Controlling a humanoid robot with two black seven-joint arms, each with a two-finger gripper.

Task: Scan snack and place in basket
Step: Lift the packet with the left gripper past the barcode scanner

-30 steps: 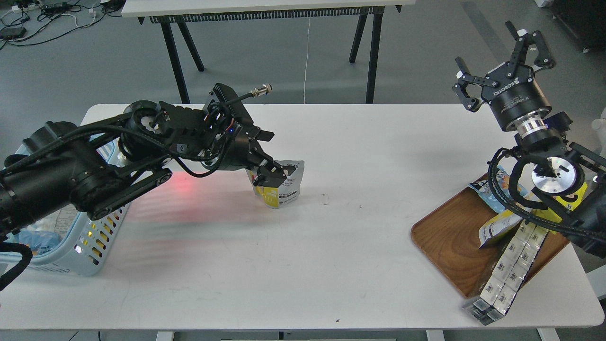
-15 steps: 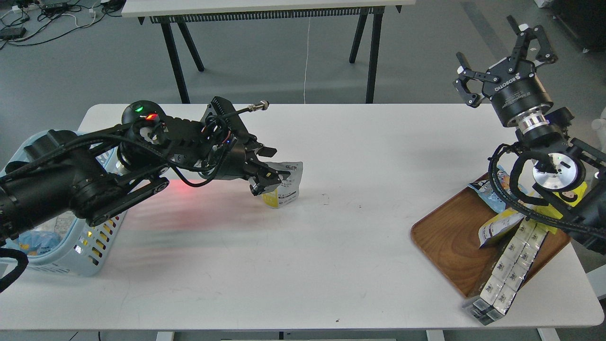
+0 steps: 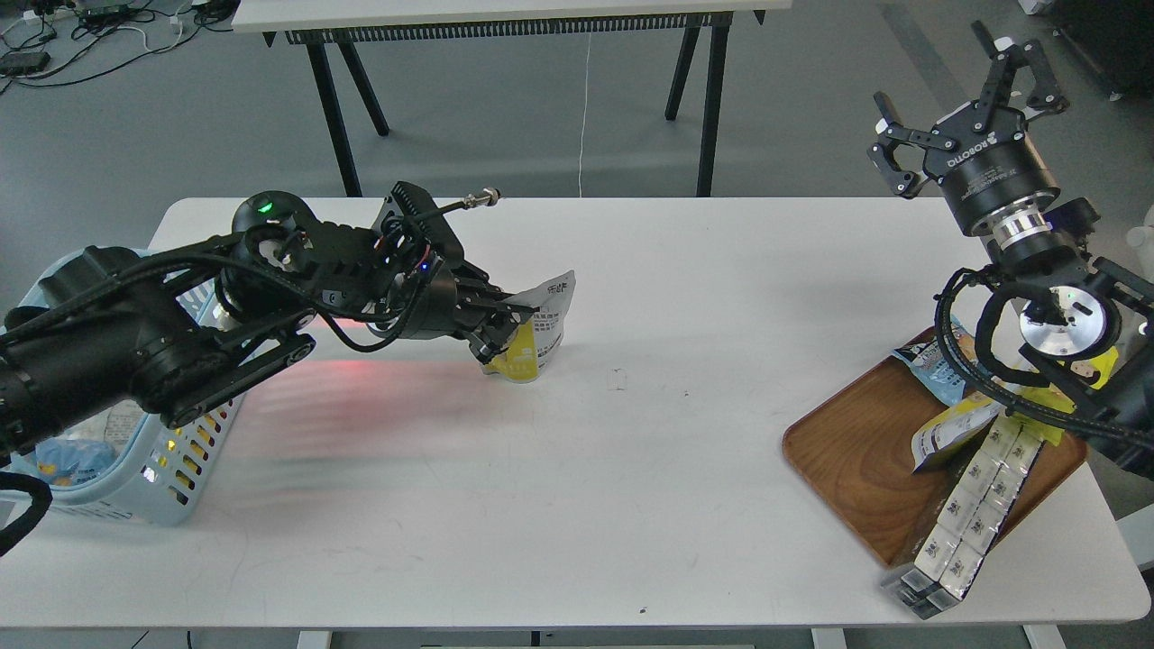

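Observation:
The snack [image 3: 534,335], a small yellow and white-grey pouch with dark text, is at the middle left of the white table [image 3: 631,469]. My left gripper [image 3: 501,330] is shut on the pouch's left side and holds it tilted, its bottom near the tabletop. The light blue basket [image 3: 153,469] stands at the table's left edge, partly hidden under my left arm. My right gripper [image 3: 969,99] is open and empty, raised high above the table's far right corner.
A brown wooden tray [image 3: 865,451] at the right holds a blue packet [image 3: 920,361], another yellow and white pouch [image 3: 947,433] and patterned boxes [image 3: 969,505] that overhang the table's front right. A red glow lies on the table below my left arm.
My left gripper has closed on the pouch, pulled it slightly left and tilted it. My right gripper has risen a little and stays open.

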